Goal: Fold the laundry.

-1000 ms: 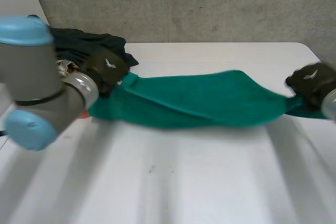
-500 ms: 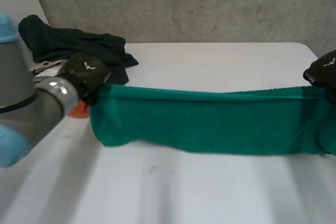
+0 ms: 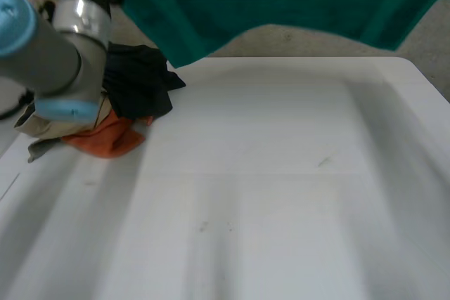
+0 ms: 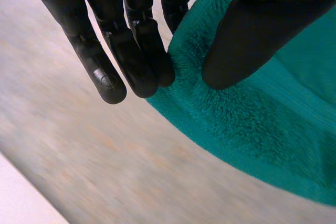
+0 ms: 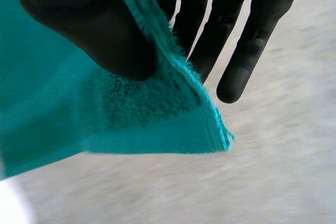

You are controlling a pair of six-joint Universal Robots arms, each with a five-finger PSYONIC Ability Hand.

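Observation:
A green towel [image 3: 281, 1] hangs stretched in the air high above the white table [image 3: 281, 194]. My left hand [image 4: 131, 35] pinches one end of the green towel [image 4: 252, 114] between thumb and straight fingers. At the other end my right hand [image 5: 105, 30] pinches a corner of the towel [image 5: 157, 114] the same way. The left arm [image 3: 56, 54] rises at the left of the head view.
A pile of laundry lies at the table's back left: a dark garment [image 3: 140, 82], an orange piece [image 3: 105, 138] and a beige piece [image 3: 42, 128]. A grey concrete wall [image 3: 295, 40] stands behind the table.
Both hands have lifted the towel off the table and up high. More of the orange and beige pieces at the back left has come into sight under the raised left arm.

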